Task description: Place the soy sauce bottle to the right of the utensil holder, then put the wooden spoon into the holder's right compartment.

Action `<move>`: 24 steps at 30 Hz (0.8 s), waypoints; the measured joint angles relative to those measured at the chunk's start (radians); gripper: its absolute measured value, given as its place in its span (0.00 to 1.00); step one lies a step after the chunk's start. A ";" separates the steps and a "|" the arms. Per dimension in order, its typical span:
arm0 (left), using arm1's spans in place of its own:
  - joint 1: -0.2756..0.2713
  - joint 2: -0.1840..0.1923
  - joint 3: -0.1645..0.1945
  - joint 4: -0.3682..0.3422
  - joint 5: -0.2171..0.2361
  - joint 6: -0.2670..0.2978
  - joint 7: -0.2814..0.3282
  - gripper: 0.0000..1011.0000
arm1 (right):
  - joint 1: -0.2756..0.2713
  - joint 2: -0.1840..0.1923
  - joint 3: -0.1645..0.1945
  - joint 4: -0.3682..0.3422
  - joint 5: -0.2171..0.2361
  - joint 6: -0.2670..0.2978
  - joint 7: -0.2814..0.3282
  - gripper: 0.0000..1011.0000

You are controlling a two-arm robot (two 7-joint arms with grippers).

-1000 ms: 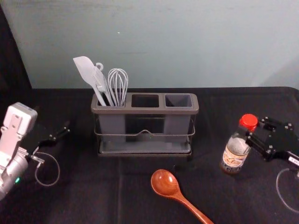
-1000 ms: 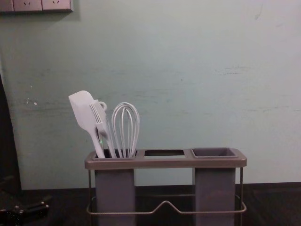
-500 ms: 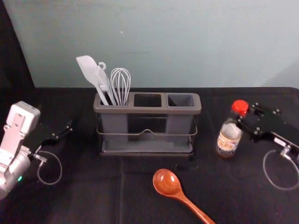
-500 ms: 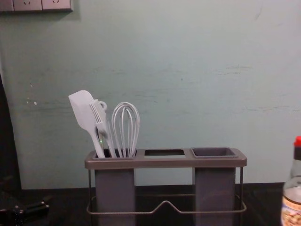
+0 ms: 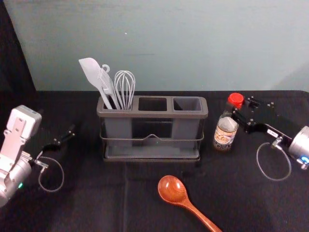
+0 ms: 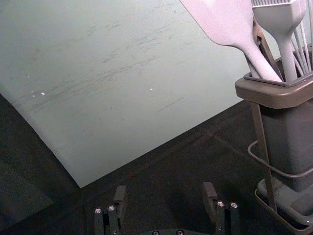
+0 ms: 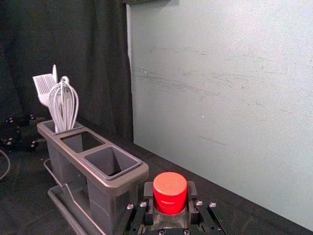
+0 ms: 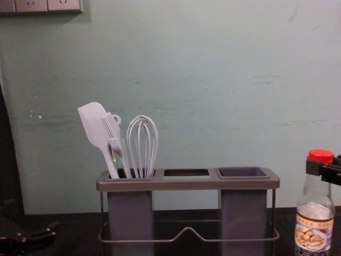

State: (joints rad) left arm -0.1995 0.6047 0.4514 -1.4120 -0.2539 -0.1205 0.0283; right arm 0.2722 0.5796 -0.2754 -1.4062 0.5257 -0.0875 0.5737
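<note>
While the right gripper point(image 5: 238, 107) had the soy sauce bottle point(image 5: 225, 132) pinched at the neck, just under the red cap point(image 5: 236, 99), the bottle was upright to the right of the utensil holder point(image 5: 152, 114), near but apart from it. Base cut off in the chest view; could not tell whether it touched the dark cloth point(image 5: 87, 205). Label faced the robot. Left gripper point(image 5: 64, 137) idled above the cloth, left of the holder, its fingers spread apart in its wrist view. Wooden spoon point(image 5: 172, 190) lay on the cloth in front of the holder, bowl toward it, handle slanting back toward the robot and rightward. Holder's left compartment carried a pale spatula point(image 5: 91, 72), a brush point(image 5: 107, 83) and a whisk point(image 5: 125, 89), heads up. Right compartment point(image 5: 187, 104) was the one nearest the bottle.
</note>
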 joint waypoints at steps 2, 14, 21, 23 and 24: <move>0.000 0.000 0.000 0.000 0.000 0.000 0.000 1.00 | 0.009 -0.009 -0.004 0.014 -0.002 0.000 0.001 0.38; 0.000 0.000 0.000 0.000 0.000 0.000 0.000 1.00 | 0.030 -0.028 -0.011 0.046 -0.008 -0.006 0.010 0.38; 0.000 0.000 0.000 0.000 0.000 0.000 0.000 1.00 | 0.036 -0.036 -0.018 0.053 -0.013 -0.008 0.015 0.38; 0.000 0.000 0.000 0.000 0.000 0.000 0.000 1.00 | 0.038 -0.037 -0.021 0.057 -0.013 -0.008 0.017 0.38; 0.000 0.000 0.000 0.000 0.000 0.000 0.000 1.00 | 0.038 -0.037 -0.022 0.058 -0.013 -0.008 0.018 0.38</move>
State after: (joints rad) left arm -0.1996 0.6047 0.4514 -1.4120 -0.2539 -0.1205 0.0283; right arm 0.3104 0.5424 -0.2970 -1.3486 0.5123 -0.0952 0.5913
